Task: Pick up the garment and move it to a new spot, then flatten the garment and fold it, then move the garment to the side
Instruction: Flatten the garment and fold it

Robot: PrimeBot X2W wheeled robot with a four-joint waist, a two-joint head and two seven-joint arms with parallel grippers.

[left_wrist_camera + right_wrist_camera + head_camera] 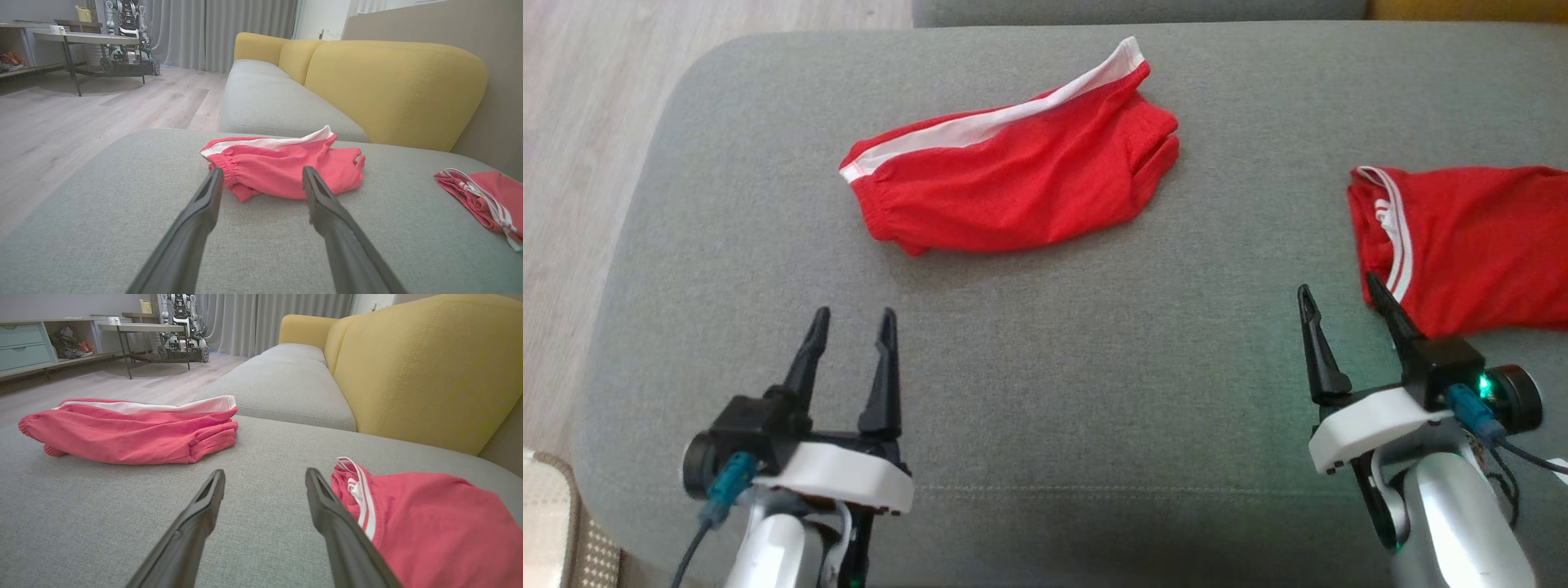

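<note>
Red shorts with a white side stripe (1013,167) lie folded on the grey cushion (1045,392), toward its far middle; I see the same shorts (282,165) ahead of my left fingers and the shorts (130,430) at the left of the right wrist view. My left gripper (851,320) hovers open near the front left, well short of them. My right gripper (1342,296) stands open at the right, its right finger beside the edge of a second red garment (1470,241). Nothing is held.
The second red garment (429,522) with white trim lies at the cushion's right end. A yellow sofa back (392,85) rises behind. Wooden floor (580,131) lies beyond the cushion's left edge; a table and another robot (126,36) stand far off.
</note>
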